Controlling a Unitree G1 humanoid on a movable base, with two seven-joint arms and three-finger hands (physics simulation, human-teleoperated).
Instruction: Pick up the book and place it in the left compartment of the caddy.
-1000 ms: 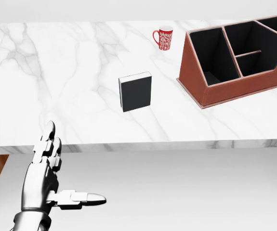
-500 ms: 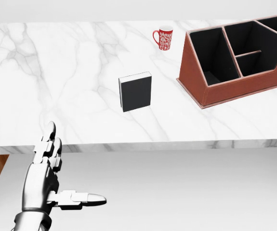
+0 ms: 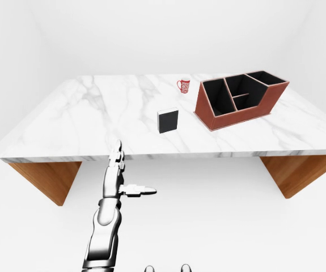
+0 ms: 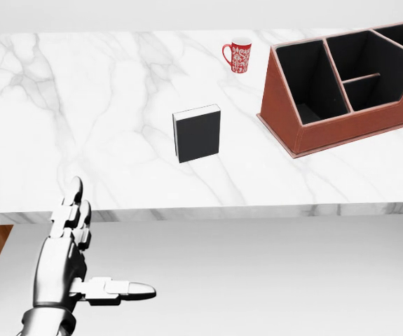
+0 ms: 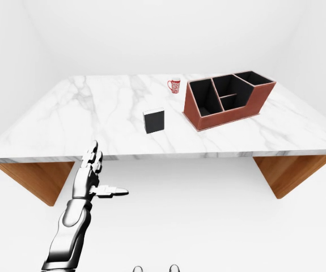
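A black book (image 4: 197,134) with white page edges lies on the marble table (image 4: 82,105), near the middle of the head view. To its right stands the red-brown caddy (image 4: 348,87) with black compartments; its left compartment (image 4: 306,80) holds nothing. My left hand (image 4: 89,252) hovers at the lower left, below the table's near edge and well short of the book. Its fingers (image 4: 71,203) are stretched out flat and the thumb points right, so it is open and holds nothing. My right hand shows in no view.
A red patterned mug (image 4: 238,54) stands above the book, left of the caddy. The table rests on wooden legs (image 3: 49,178), with white floor below its near edge.
The left hand has hardly moved; the book, caddy and mug stay where they were.
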